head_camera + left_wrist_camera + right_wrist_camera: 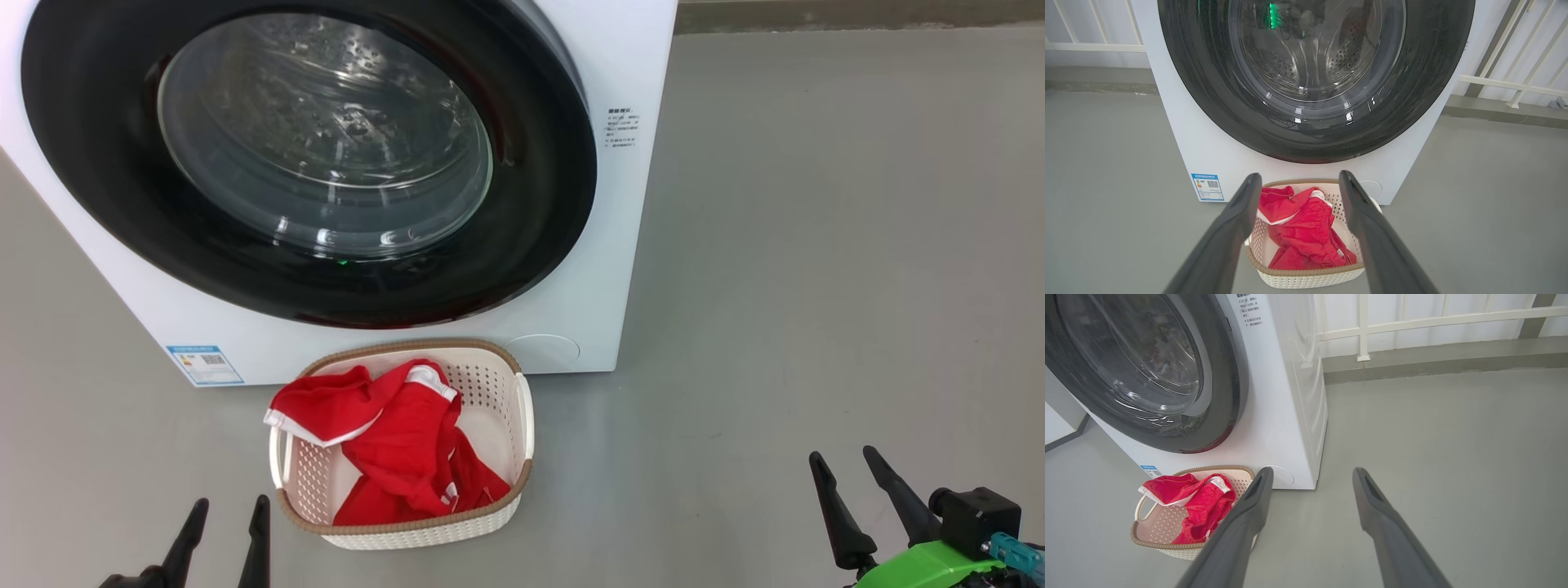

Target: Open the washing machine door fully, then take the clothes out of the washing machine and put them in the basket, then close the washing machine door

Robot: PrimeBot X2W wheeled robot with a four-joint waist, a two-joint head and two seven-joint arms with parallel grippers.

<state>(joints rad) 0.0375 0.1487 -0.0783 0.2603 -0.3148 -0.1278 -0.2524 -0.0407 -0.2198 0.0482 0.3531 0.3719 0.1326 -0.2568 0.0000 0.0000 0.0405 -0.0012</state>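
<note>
Head view: washing machine [604, 286], blue-bordered label [205, 364]

washing machine [604, 302]: top cut off by the upper edge in every view; washing machine door [98, 188]: upper rim out of frame; blue-bordered label [205, 364] and side print [622, 129]: too small to read; basket [490, 384]: floor largely hidden under the clothes [400, 449]; left gripper [232, 501]: body cut off below

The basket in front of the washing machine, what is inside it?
Red clothes with white trim lie in the basket, one corner over its left rim. They cover most of its floor, so anything beneath is unseen.
</note>
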